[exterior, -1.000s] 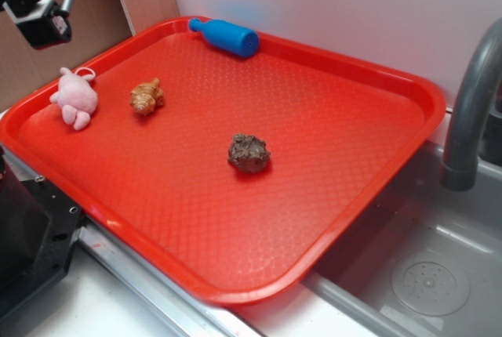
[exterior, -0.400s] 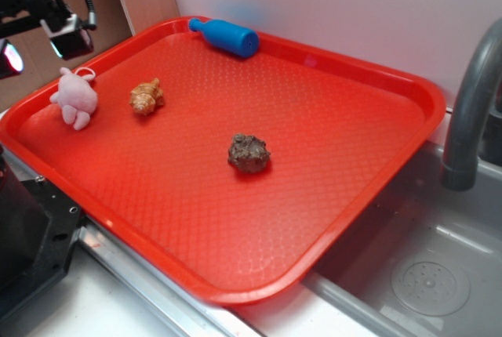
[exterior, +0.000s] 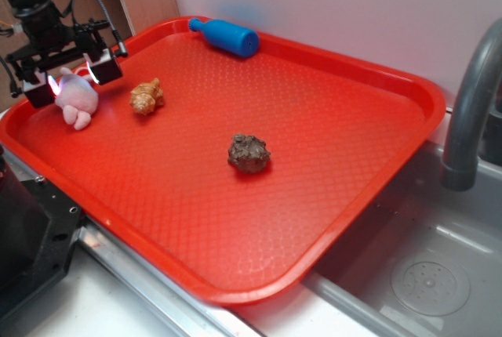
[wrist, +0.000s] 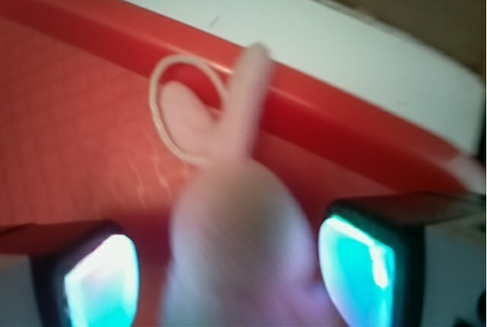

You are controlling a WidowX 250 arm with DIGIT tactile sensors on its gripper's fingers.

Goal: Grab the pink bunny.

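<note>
Jaws now astride pink bunny [exterior: 76,99]

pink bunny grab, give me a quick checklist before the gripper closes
1. Gripper open: ok, its jaws stand apart.
2. Small pale-pink fuzzy plush bunny between the fingers: ok, wrist view shows it centred.
3. Gripper low enough to close on the body: cannot tell.
4. Tan-orange spiral shell outside the jaws: ok, it lies apart to the side.
5. Fingers free of the red plastic tray's rim: cannot tell, the rim runs close behind.
6. Bunny's thin loop free: ok.
</note>
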